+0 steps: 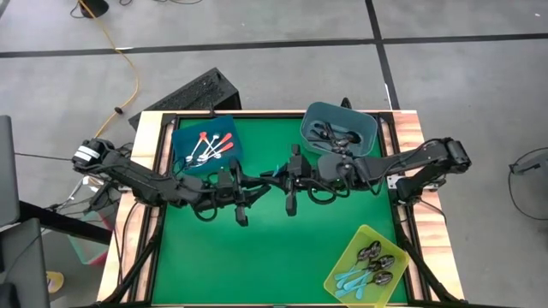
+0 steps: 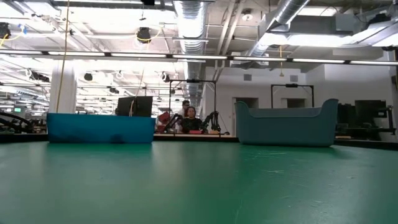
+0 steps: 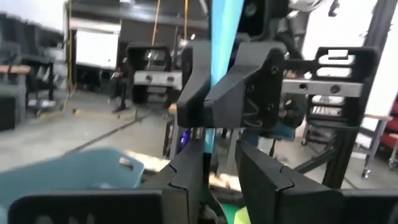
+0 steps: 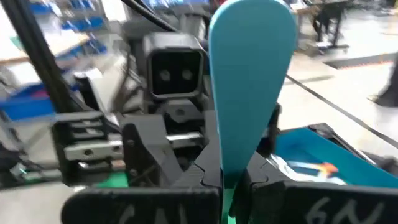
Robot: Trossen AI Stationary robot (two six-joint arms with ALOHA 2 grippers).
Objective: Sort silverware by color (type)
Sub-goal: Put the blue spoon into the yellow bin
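Spoon, light blue handle (image 4: pixel 249 81): held in the air over the middle of the green table (image 1: pixel 257 265), centre of the high frame. Nearest the lens in the right wrist view, the right gripper (image 4: pixel 231 180) has its fingers pinched tight on the handle, whose broad end rises to the top of the frame. The bowl is not visible to us.

Just beyond, the left gripper (image 3: pixel 221 180) faces it. Its fingers stand apart on either side of the same handle, and we see no pinch there. We judge this a hand-over with the right side carrying.

Handling: we expect the spoon to be light and stiff, with a smooth handle that may swivel in a narrow pinch. Best hold looks to be mid-handle, across the flat faces.

Farther out:
- blue bin (image 1: pixel 181 128), upper left, holds the orange-red spoons (image 1: pixel 214 145)
- teal bin (image 1: pixel 370 128), upper centre-right, holds dark spoons (image 1: pixel 330 133)
- yellow-green tray (image 1: pixel 342 265), lower right, holds light blue spoons (image 1: pixel 355 278) among metal bowls

Obstruction: the two arms cross the table's middle close together, so any swing risks contact with the other arm. The teal bin sits just behind the right arm.
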